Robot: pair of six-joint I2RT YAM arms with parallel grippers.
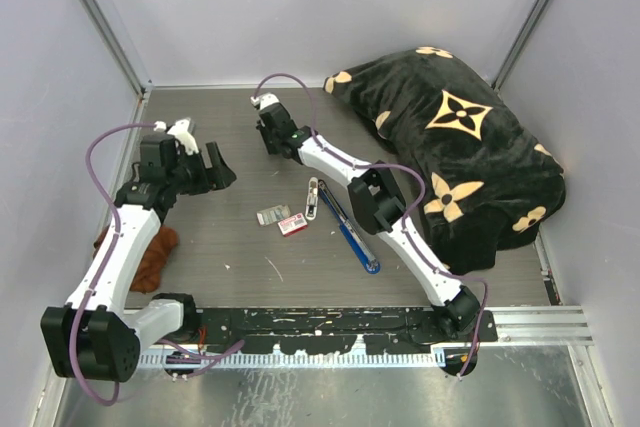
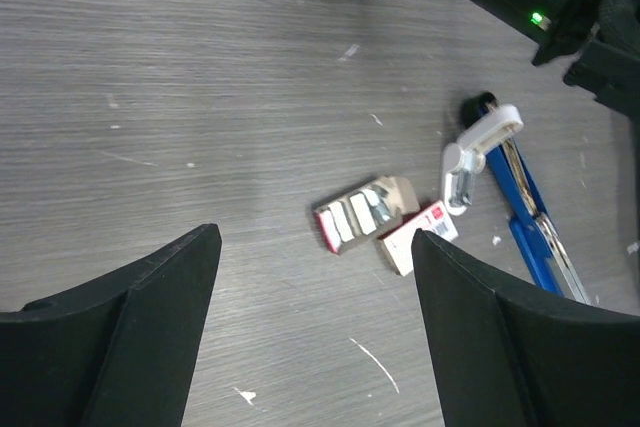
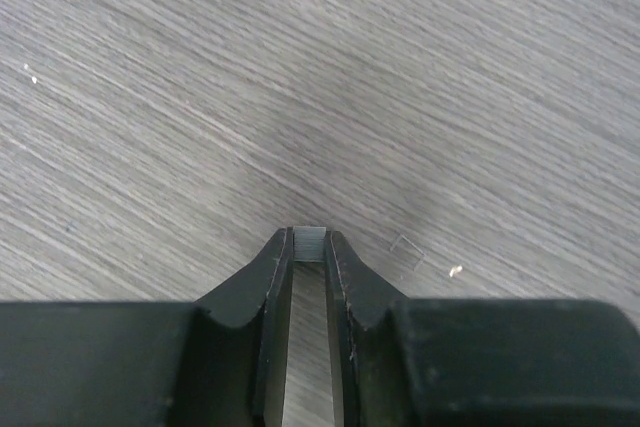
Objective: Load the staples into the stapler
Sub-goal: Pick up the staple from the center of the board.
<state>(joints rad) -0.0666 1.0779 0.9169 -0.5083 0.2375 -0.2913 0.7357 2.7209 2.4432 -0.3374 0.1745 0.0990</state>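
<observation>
The blue stapler lies opened flat on the table's middle, with a small white oblong piece at its far end. It also shows in the left wrist view. My right gripper is shut on a small silvery block of staples, pinched at the fingertips just above the bare table. In the top view the right gripper is far back, well away from the stapler. My left gripper is open and empty, left of the boxes; its fingers frame bare table.
An open cardboard tray holding staple strips and a red-and-white box lie left of the stapler. One loose staple lies by the right gripper. A black patterned blanket fills the back right. A brown cloth lies at the left.
</observation>
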